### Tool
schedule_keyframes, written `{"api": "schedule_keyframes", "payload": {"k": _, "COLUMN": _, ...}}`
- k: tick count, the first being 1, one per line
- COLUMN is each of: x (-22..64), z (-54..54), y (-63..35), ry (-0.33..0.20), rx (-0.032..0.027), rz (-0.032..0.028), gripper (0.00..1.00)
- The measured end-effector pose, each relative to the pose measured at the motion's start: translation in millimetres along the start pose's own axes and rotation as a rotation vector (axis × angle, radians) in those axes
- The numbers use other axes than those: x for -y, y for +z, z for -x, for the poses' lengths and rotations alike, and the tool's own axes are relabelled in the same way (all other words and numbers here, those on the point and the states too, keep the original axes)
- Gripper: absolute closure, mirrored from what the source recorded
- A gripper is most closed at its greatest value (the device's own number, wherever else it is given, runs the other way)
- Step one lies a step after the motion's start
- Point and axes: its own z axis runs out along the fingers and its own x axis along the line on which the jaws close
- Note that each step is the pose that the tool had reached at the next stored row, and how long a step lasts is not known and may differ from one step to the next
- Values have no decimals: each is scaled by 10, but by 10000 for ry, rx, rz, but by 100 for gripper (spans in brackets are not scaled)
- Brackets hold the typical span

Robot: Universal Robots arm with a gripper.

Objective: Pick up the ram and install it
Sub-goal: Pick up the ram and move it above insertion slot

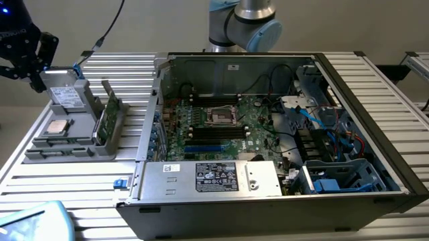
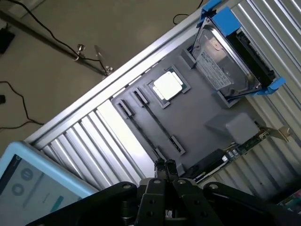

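You have the slatted metal table (image 1: 67, 186) carrying an open computer case (image 1: 268, 206), with its motherboard (image 1: 258, 113) facing up. Just beside the case, on the exterior view's left, sits a grey parts tray (image 1: 64, 153). Your gripper (image 2: 164, 165) hangs above the far end of that tray, near the silver drive (image 1: 67, 95) with blue tabs and well apart from the case. The ram (image 1: 106, 118) appears to be the pair of thin sticks standing on edge in the narrow holders at the tray's near end. You see it almost edge-on, so that reading is not certain. Nothing touches it. The square silver processor (image 1: 54, 127) lies flat in its pocket, between the drive and the tray's near end. In the wrist view your claw's two fingertips are pressed together, with nothing pinched between them.
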Motion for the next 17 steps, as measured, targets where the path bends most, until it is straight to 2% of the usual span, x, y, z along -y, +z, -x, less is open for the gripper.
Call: {"api": "schedule_keyframes", "payload": {"k": 17, "x": 0, "z": 0, "y": 0, "ry": -3084, "rx": -185, "rz": -271, "gripper": 89}}
